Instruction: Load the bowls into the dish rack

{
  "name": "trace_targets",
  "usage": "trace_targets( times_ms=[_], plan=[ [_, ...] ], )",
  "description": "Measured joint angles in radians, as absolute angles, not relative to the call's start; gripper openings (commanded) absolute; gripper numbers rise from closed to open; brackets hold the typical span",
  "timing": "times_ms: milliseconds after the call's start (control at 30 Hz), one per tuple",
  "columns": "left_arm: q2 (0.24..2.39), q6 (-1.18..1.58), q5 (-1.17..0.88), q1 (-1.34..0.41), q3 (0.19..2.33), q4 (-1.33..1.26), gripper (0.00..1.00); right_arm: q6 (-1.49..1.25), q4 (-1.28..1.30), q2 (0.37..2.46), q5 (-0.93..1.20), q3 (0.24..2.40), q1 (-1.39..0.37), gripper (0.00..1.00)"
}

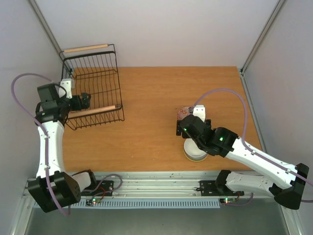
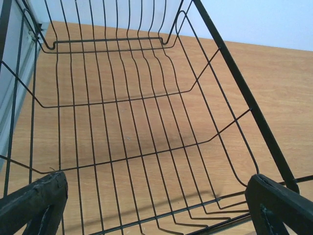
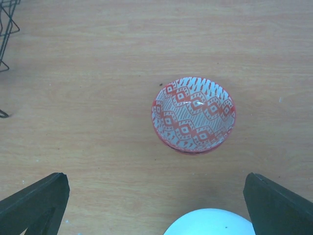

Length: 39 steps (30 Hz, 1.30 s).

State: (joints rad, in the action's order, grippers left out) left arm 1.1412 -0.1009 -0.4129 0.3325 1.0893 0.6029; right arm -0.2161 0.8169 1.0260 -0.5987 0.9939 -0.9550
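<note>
nearest the front edge of the table [image 1: 146,147], on the right side, sits a white bowl [image 1: 194,151]. it may rest on a second, yellowish bowl, but the arm hides too much to be sure. the right gripper [image 3: 156,196] hangs over the table right by it, with its fingers spread wide and nothing between them. a little farther back stands a red and white patterned bowl [image 3: 193,115], upright on the wood, near the white bowl but not touching it. over on the left, the left gripper [image 2: 156,196] is wide open too and holds nothing. its fingers [image 2: 34,200] sit just by the near wooden handle [image 1: 95,111] of the dish rack [image 1: 93,88], and its camera looks down into the wires. the black wire rack stands at the far left of the table, with its other wooden handle [image 1: 85,48] at the very back. both bowls are well apart from the rack.
</note>
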Motion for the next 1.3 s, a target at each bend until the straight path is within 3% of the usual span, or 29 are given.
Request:
trace_targets(
  times_ms=[400, 833, 1100, 1300],
  plan=[
    [1.155, -0.101, -0.355, 0.336, 1.076, 0.608, 0.99, -0.248, 0.846, 1.059, -0.688, 0.994, -0.955, 0.99],
    [1.224, -0.121, -0.209, 0.369, 1.113, 0.609, 0.99, -0.258, 0.772, 1.109, -0.633, 0.975, -0.957, 0.99],
    [1.274, -0.125, -0.193, 0.501, 1.131, 0.601, 0.99, -0.057, 0.653, 1.386, -0.547, 1.173, -0.96, 0.99],
    [1.468, -0.137, -0.196, 0.558, 1.198, 0.59, 0.99, 0.031, 0.561, 1.515, -0.496, 1.296, -0.959, 0.99]
  ],
)
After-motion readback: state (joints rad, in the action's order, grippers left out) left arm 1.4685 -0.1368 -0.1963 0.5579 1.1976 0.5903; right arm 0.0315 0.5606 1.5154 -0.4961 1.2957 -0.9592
